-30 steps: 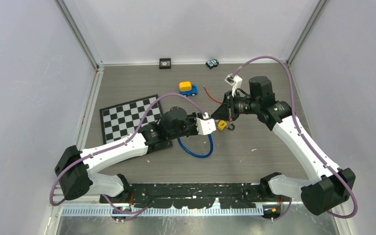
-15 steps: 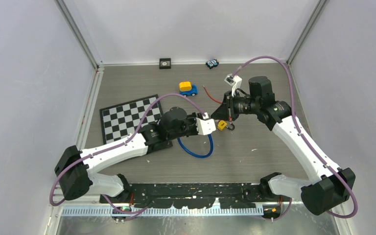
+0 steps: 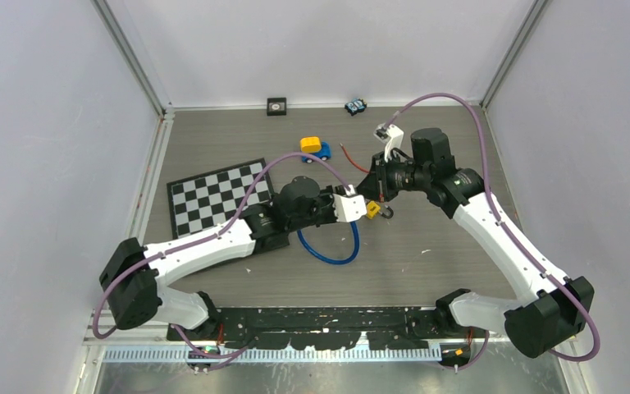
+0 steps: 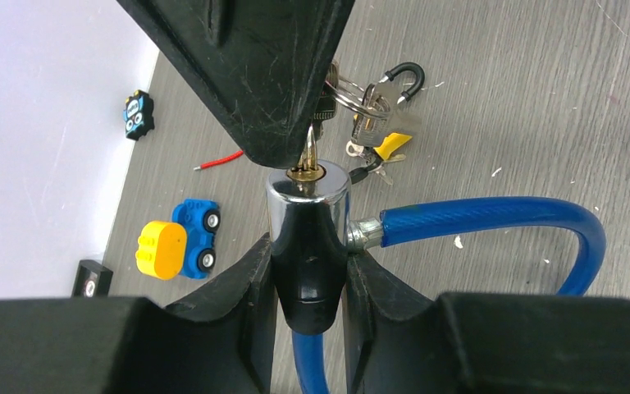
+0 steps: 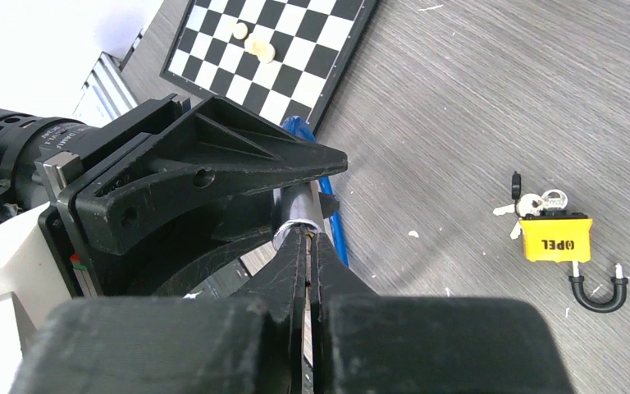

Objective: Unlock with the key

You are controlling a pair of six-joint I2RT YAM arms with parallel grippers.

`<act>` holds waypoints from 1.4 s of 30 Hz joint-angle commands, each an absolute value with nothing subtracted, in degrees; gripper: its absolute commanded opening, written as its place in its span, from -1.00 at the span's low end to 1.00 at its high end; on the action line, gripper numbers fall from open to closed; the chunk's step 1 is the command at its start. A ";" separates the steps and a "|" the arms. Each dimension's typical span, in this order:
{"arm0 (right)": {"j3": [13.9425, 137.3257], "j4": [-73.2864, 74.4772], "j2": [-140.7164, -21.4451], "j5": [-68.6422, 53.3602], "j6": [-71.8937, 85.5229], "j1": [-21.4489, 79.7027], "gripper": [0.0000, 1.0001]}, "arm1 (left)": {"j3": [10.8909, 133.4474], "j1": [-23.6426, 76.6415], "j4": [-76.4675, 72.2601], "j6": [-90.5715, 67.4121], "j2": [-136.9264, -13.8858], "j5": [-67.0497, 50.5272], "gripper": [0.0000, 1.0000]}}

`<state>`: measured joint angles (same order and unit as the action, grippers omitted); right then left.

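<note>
- Reaching from the near left to mid-table, the left arm lay low and stretched, with the left gripper [image 4: 308, 250] pinching the lock [image 4: 308, 193] by its black body.
- The right arm arched over from the near right, wrist bent left.
- The right gripper [image 5: 308, 242] was pressed together on the key [image 4: 309, 154], whose tip sat in the keyhole.
- The cable [image 4: 492, 220] looped on the table nearby.

The right fingers [image 4: 246, 66] hide most of the key [image 4: 309, 149]; the blue cable lock [image 4: 492, 223] runs off-frame.

Grey wood-grain table [image 3: 443, 271], pale walls [image 3: 336, 49].
</note>
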<state>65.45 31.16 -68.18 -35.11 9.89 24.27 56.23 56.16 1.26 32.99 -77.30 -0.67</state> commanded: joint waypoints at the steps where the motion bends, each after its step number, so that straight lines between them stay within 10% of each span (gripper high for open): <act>1: 66.13 29.07 -68.26 -33.43 9.84 24.87 -0.99 | 60.42 56.43 -3.21 30.44 -77.44 -0.49 -1.00; 11: 59.23 17.19 -68.93 -39.79 14.54 24.62 -0.98 | 60.63 56.43 -4.84 27.74 -77.37 1.27 -1.00; 32: 63.77 22.66 -67.38 -41.86 13.60 21.24 -0.14 | 56.56 56.26 -5.84 28.02 -74.40 2.47 -1.00; 42: 65.79 26.43 -66.36 -42.57 11.70 20.24 -0.39 | 56.33 56.16 -5.63 28.22 -74.00 2.30 -1.00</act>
